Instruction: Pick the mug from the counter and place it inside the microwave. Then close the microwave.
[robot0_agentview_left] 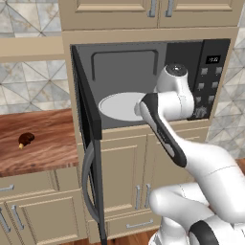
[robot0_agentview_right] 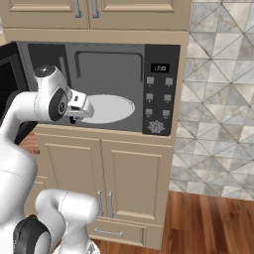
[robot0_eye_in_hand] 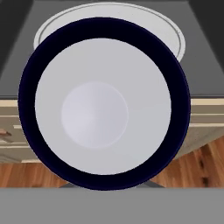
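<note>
The mug [robot0_eye_in_hand: 100, 105] sits close under the hand camera, seen from straight above, with a dark rim and a pale grey inside. My gripper [robot0_agentview_right: 74, 118] is shut on the mug and holds it at the front lip of the open microwave [robot0_agentview_right: 161, 94], over the near left edge of the white turntable plate [robot0_eye_in_hand: 166, 30]. My fingers are hidden by the mug. The plate [robot0_agentview_left: 119, 105] lies bare inside the cavity. The microwave door [robot0_agentview_left: 88, 124] stands swung wide open to the left. The wood-grain counter [robot0_agentview_left: 43, 139] lies left of the door.
A small dark-brown lump with an orange tip [robot0_agentview_left: 25, 139] rests on the counter. Beige cabinets [robot0_agentview_right: 104, 178] stand below the microwave, more hang above it, and a tiled wall [robot0_agentview_right: 218, 99] runs to the right. The open door juts out between counter and arm.
</note>
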